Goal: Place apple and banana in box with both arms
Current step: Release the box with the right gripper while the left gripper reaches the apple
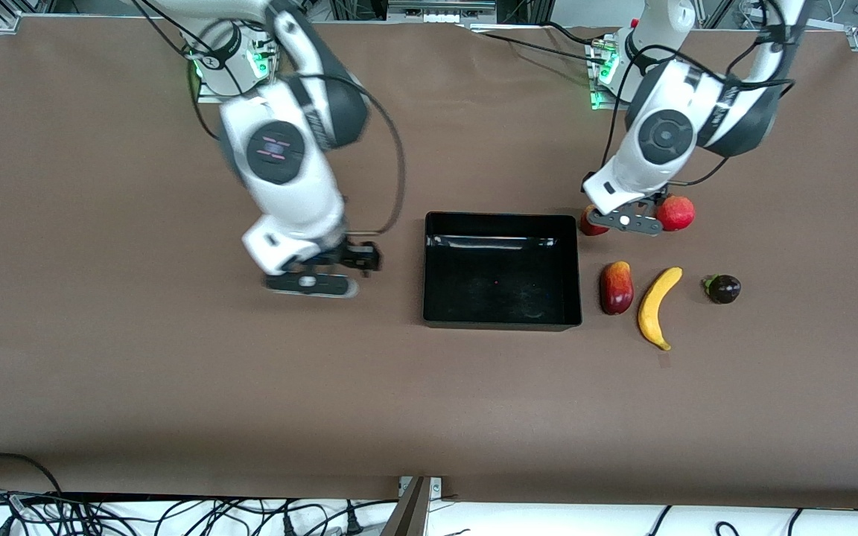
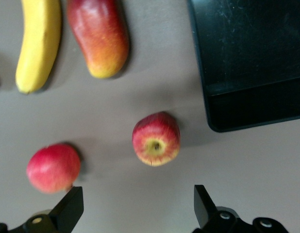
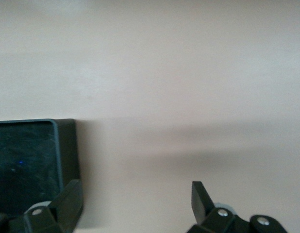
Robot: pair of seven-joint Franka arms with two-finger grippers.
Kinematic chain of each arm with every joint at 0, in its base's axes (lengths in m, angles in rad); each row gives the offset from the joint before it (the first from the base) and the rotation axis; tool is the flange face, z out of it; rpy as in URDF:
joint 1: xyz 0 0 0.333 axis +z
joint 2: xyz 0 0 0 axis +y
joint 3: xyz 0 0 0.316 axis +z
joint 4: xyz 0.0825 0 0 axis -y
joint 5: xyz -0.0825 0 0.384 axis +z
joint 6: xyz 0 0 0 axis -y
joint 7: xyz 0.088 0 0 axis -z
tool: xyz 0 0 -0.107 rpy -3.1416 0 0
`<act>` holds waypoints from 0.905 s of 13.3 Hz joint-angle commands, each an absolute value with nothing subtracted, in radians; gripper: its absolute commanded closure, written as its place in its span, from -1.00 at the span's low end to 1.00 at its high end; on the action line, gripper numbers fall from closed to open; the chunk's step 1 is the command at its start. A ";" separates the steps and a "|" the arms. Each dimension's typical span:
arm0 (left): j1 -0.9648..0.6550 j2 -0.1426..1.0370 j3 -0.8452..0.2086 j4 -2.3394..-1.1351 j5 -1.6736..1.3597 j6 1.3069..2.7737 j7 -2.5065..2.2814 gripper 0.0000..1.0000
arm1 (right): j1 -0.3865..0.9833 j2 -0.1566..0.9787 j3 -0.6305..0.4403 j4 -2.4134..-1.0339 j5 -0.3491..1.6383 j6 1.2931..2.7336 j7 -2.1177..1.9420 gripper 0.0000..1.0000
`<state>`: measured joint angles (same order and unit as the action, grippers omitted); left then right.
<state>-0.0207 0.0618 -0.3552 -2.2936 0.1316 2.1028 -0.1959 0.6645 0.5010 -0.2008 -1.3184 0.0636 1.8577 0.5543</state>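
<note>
surface (image 1: 176, 387): brown, matte | metal frame rails (image 1: 429, 9) along top edge | cables (image 1: 176, 514) on white sheet below

The box (image 1: 502, 269) sits mid-table. Toward the left arm's end lie the fruits — apple (image 1: 591, 222) and pomegranate (image 1: 676, 213) farther from the front camera, mango (image 1: 616, 287), banana (image 1: 658, 307) and mangosteen (image 1: 723, 289) nearer.
</note>
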 commanded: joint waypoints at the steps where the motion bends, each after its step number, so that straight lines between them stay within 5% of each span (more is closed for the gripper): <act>1: -0.002 0.018 -0.371 -2.426 0.179 2.267 -0.144 -1.00 | 0.615 0.401 -0.202 -1.350 0.071 1.763 0.508 -1.00; 6: 0.044 0.078 -0.373 -2.563 0.204 2.569 -0.086 -1.00 | 0.595 0.224 -0.288 -1.469 0.071 1.698 0.349 -1.00; 12: 0.051 0.178 -0.371 -2.576 0.203 2.698 -0.094 -1.00 | 0.490 0.078 -0.309 -1.591 0.075 1.645 0.189 -1.00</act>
<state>0.0312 0.1408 -0.3608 -2.5746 0.1860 2.6561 -0.0999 0.5524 0.1184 -0.3350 -1.5497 0.0654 1.6553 0.2469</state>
